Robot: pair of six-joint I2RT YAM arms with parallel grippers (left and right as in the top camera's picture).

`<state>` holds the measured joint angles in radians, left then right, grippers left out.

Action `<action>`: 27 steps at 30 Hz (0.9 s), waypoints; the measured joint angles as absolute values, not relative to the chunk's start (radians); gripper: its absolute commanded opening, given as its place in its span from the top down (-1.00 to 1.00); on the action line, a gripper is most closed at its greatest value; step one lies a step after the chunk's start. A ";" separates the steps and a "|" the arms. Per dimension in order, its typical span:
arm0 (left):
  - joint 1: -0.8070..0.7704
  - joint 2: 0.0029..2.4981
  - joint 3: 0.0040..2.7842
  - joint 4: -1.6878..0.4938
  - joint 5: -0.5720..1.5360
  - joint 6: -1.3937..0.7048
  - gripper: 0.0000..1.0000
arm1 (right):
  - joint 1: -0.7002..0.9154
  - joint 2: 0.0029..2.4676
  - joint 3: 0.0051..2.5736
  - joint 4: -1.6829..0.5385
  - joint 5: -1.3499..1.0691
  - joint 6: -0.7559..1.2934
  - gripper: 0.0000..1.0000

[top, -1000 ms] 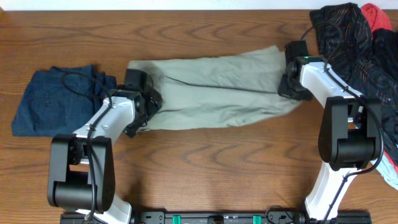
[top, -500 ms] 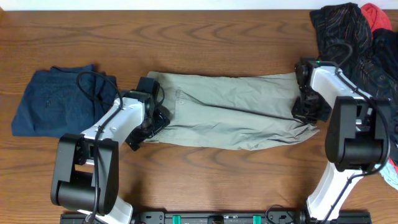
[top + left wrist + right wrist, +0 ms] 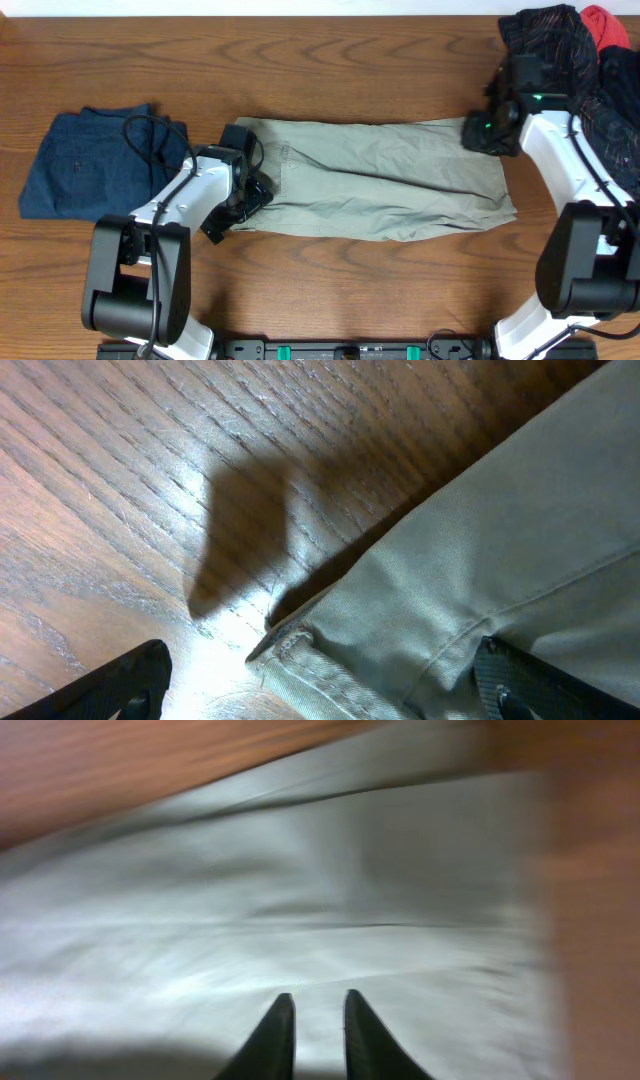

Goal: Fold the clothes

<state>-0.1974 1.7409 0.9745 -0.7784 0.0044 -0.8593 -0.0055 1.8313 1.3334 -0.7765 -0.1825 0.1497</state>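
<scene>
The khaki trousers (image 3: 380, 180) lie flat in a long strip across the middle of the table, legs doubled lengthwise. My left gripper (image 3: 245, 195) is at their left end, low on the table. In the left wrist view its jaws (image 3: 325, 680) are wide open, with a hemmed corner of the trousers (image 3: 480, 560) between them. My right gripper (image 3: 480, 135) is over the upper right corner of the trousers. In the blurred right wrist view its fingers (image 3: 317, 1005) are close together with nothing between them, above the khaki cloth (image 3: 300, 900).
A folded navy denim garment (image 3: 95, 160) lies at the left. A black thin-striped garment (image 3: 560, 50) and a red one (image 3: 605, 25) are heaped at the back right corner. The brown wooden table (image 3: 330, 60) shows at the back and front.
The trousers slid right and flattened out. My left gripper moved toward the front, then stayed. My right gripper left the trousers' lower right end and moved up to their upper right corner.
</scene>
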 measured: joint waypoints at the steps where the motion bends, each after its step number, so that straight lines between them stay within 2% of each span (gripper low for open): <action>1: -0.197 1.741 0.974 -0.778 0.004 -0.859 -0.95 | 0.013 1.835 1.333 -0.779 -0.240 0.097 0.72; 7: -0.197 1.741 0.974 -0.778 0.004 -0.859 -0.95 | 0.141 1.856 1.333 -0.745 -0.392 -0.088 0.70; 15: -0.197 1.741 0.974 -0.778 0.004 -0.859 -0.95 | 0.216 1.925 1.333 -0.680 -0.432 -0.144 0.62; 17: -0.197 1.741 0.974 -0.778 0.004 -0.859 -0.95 | 0.220 1.960 1.333 -0.659 -0.427 -0.147 0.68; 23: -0.197 1.741 0.974 -0.778 0.004 -0.859 -0.96 | 0.219 2.046 1.333 -0.557 -0.233 -0.060 0.60; 25: -0.197 1.741 0.974 -0.779 0.004 -0.859 -0.96 | 0.218 2.051 1.333 -0.535 -0.149 -0.010 0.43; 27: -0.197 1.741 0.974 -0.781 0.005 -0.859 -0.96 | 0.213 2.050 1.333 -0.511 -0.045 0.029 0.04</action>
